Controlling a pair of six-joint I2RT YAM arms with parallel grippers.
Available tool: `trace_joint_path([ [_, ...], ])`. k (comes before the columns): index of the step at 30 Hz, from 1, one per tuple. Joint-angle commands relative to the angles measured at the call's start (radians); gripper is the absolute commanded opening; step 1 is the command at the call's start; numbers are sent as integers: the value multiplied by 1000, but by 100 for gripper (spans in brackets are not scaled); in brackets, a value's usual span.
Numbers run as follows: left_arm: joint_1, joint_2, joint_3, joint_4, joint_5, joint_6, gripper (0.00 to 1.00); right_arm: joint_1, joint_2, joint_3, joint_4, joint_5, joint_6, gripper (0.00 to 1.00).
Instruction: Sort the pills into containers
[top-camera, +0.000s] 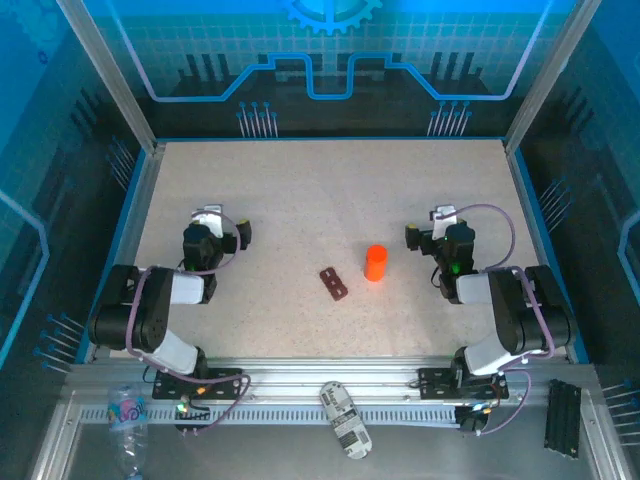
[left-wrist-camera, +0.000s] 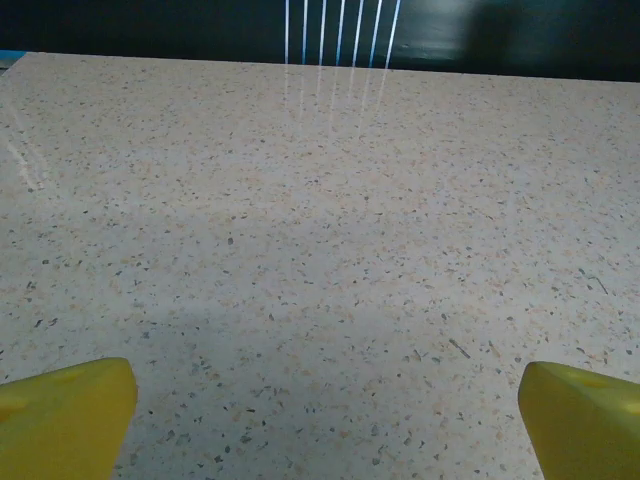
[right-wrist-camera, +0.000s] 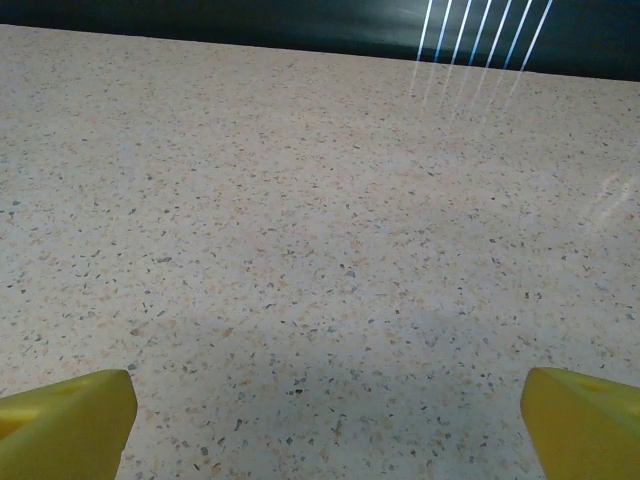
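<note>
A: Claws?
B: We see the left gripper spread wide, holding nothing; right gripper likewise.
A: Containers?
B: We see the maroon two-cell box flat on the table, just left of the orange bottle, between the arms.

The top external camera looks steeply down from behind the arm bases over the worktop around the orange bottle. Each wrist camera rides low and close, left and right of the bottle, facing the far edge (yellow fingertips in its corners); all share the speckled surface.
</note>
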Motion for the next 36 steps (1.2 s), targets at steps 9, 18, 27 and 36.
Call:
trace_joint_path([
  [9,8,6,2,18,-10,-8,99,-8,4,22,9,-15,-20,100],
  [18,8,6,8,3,0,-5,99,-7,3,20,11,-15,-20,100],
  [27,11,5,9,1,10,-7,99,-9,3,22,8,-20,-19,100],
  [36,1,-123,29,-142,-38,-8,99,-6,-167,7,-98,72,7,100],
])
